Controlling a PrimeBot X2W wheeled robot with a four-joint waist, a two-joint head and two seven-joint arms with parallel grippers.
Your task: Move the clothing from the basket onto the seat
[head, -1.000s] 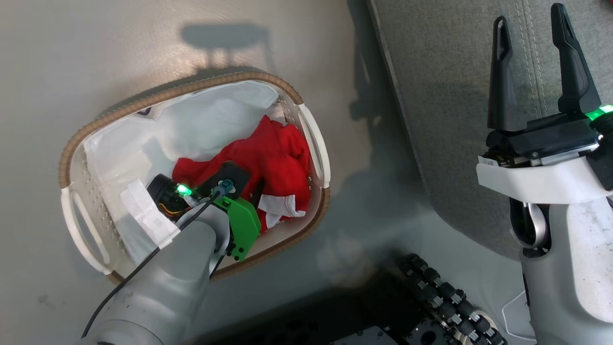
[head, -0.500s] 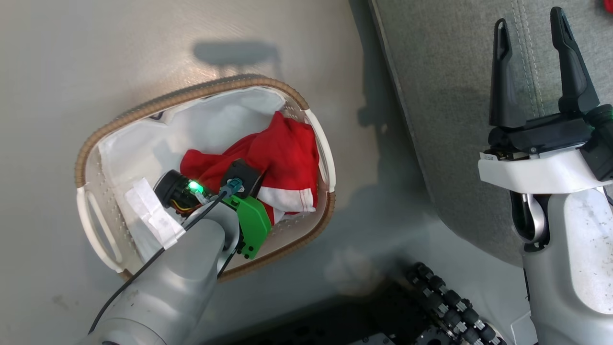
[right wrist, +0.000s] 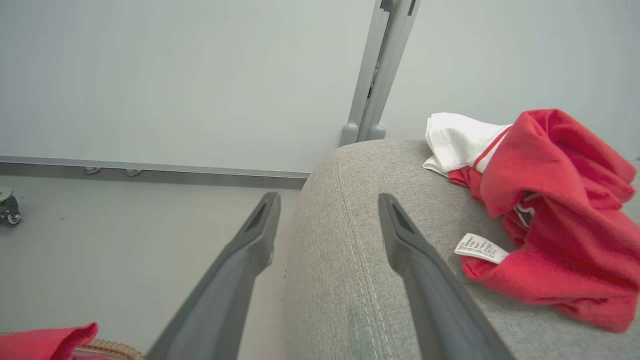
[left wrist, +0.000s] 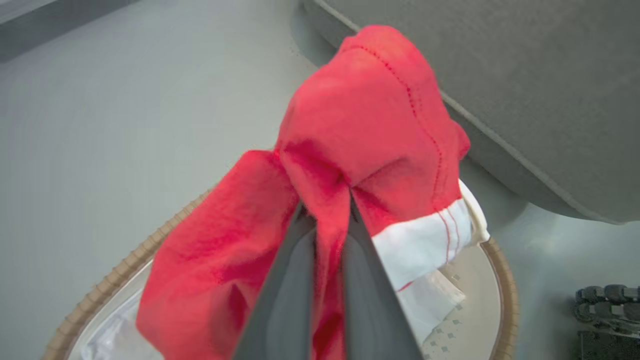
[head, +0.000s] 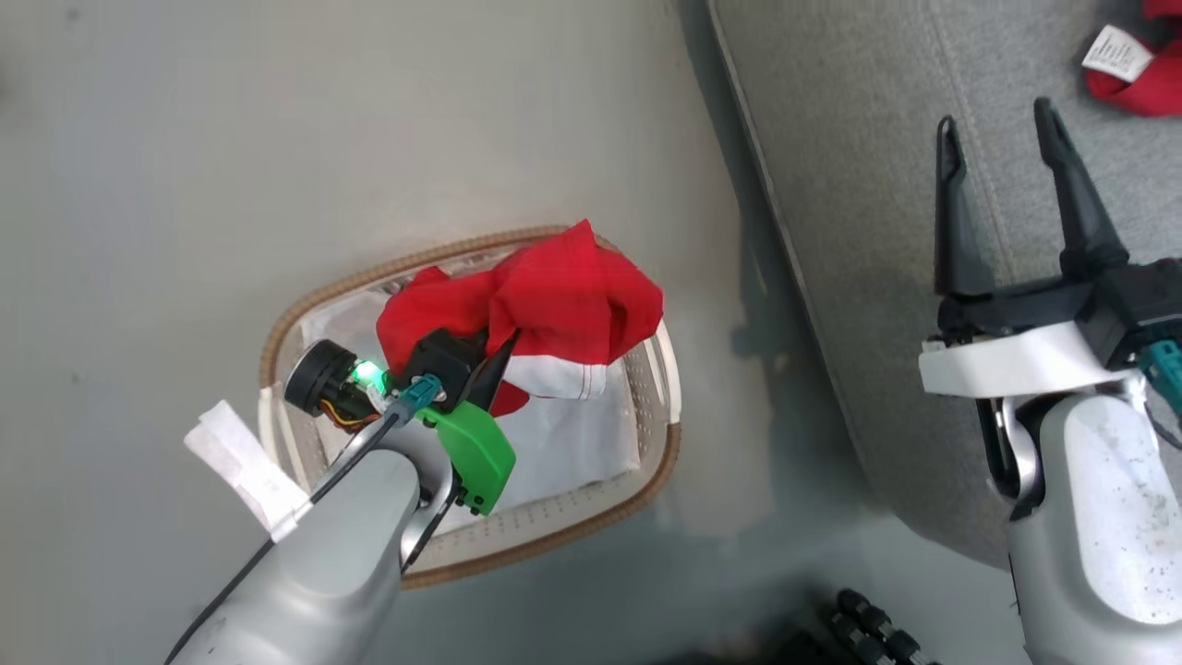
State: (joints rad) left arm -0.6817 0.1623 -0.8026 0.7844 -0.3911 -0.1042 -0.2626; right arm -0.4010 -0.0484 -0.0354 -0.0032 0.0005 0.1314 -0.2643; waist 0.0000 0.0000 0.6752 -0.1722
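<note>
My left gripper [head: 494,356] is shut on a red garment with a white panel [head: 554,296], which hangs bunched above the white basket [head: 572,540]. In the left wrist view the fingers [left wrist: 295,280] pinch a fold of that garment [left wrist: 370,115] over the basket's brown rim [left wrist: 505,295]. The white liner [head: 572,443] lies bare below it. A second red garment [right wrist: 560,220] with a care label lies on the grey seat [right wrist: 360,260], at the top right [head: 1140,78] of the head view. My right gripper [head: 995,115] stands open and holds nothing over the seat's [head: 859,185] edge.
The basket stands on grey floor just left of the seat's rounded edge [left wrist: 525,75]. My base's black track [head: 877,628] shows at the bottom. Behind the seat are a pale wall and a grey metal post [right wrist: 375,70]. A small caster [right wrist: 7,207] sits far left.
My left gripper has risen with the red garment, pulling it off the basket's bottom to above the rim. The head camera has shifted, bringing the garment on the seat into view.
</note>
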